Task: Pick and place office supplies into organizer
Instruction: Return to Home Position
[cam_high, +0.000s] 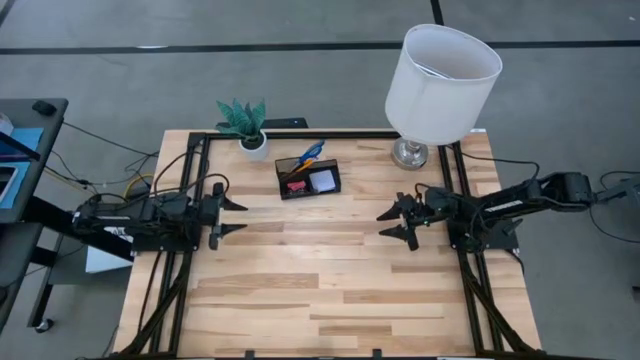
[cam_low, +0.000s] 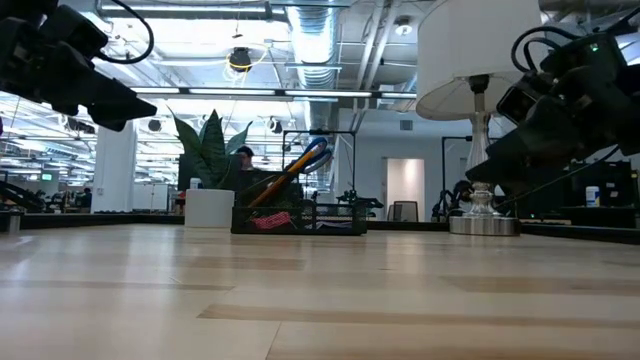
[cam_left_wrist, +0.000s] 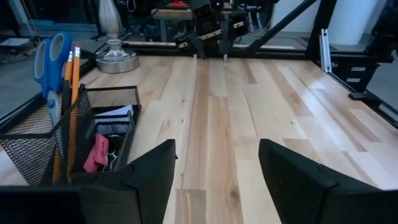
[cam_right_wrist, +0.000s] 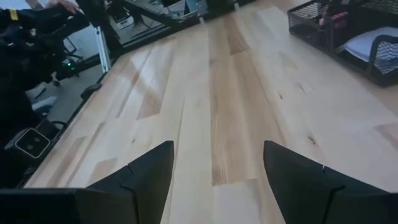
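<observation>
- Now the organizer sits toward the far edge, its long side across, between both arms.
- Open and empty, the left gripper and the right gripper are about equally near it.

Organizer between plant pot and lamp, rear of table

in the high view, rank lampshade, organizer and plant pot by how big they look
1. lampshade: largest by far, though it stands tall and so nearer the camera, which inflates it
2. organizer
3. plant pot: smallest
</observation>
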